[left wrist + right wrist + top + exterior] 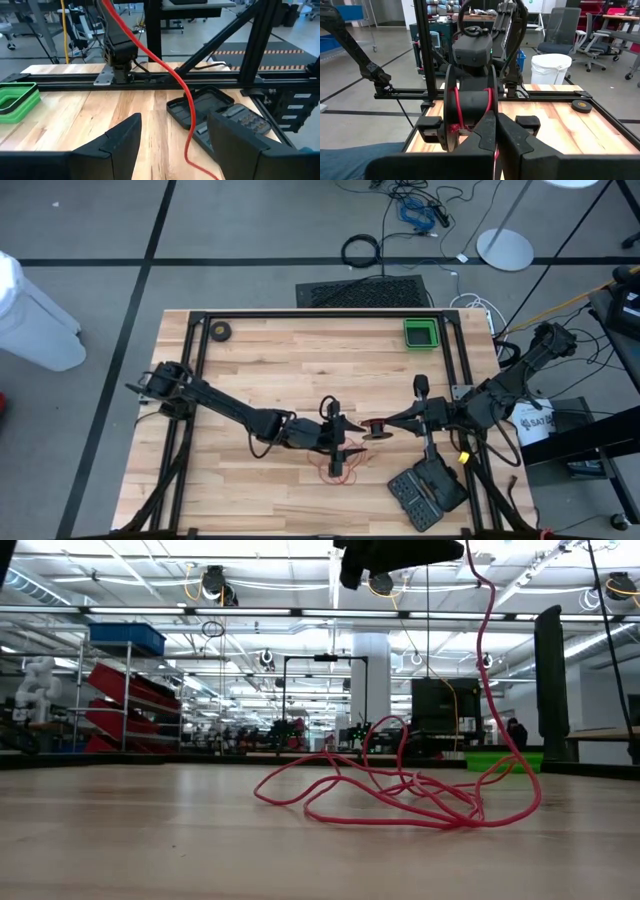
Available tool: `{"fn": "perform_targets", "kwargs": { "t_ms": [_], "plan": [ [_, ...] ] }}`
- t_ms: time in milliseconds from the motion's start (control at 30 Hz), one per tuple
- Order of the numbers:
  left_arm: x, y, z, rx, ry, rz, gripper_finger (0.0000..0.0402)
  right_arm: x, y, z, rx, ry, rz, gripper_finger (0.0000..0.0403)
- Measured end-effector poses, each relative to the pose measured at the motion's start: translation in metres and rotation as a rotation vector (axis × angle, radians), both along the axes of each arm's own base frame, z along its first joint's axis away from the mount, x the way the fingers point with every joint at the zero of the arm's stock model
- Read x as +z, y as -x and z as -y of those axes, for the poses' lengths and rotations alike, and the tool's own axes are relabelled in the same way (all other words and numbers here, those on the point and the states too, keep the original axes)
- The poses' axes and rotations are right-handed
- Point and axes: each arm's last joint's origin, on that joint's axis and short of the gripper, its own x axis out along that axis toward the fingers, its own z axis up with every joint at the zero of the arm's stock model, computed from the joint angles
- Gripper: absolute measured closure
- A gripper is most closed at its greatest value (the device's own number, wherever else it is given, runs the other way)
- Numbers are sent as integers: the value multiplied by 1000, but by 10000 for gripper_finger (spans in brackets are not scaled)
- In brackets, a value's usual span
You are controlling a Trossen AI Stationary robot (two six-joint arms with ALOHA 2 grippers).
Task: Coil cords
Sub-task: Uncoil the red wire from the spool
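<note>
The thin red cord lies in a loose tangled heap point(340, 467) on the table's near middle, also in the low view point(400, 795). One strand point(487, 660) rises from the heap. The small black reel point(375, 426) has red turns on its hub point(470, 107). My right gripper point(388, 423) is shut on the reel, above the table just right of the heap. My left gripper point(340, 438) is open above the heap. The strand point(185, 95) passes between its fingers point(172, 145) without visibly touching them. My right gripper pinches the rim of one reel flange point(491, 107) between its two fingers. It comes roughly level from the table's right side. The reel stands on edge, lifted clear of the table, and the cord hangs slack from it toward the heap.
A green tray point(420, 332) sits at the far right and a small black ring roll point(220, 331) at the far left. A black keypad-like case point(427, 492) lies near the front right. Black frame rails point(300, 314) border the table.
</note>
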Motion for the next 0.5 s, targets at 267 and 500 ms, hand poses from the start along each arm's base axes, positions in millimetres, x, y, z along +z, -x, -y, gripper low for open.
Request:
{"fn": "perform_targets", "kwargs": {
  "t_ms": [267, 500],
  "plan": [
    [-2, -1, -2, 8, -4, -9, 218, 0, 0, 0, 0, 1, -2, 403],
    [-3, -1, -2, 7, -13, -23, 275, 0, 0, 0, 0, 2, -2, 403]
  ]
}}
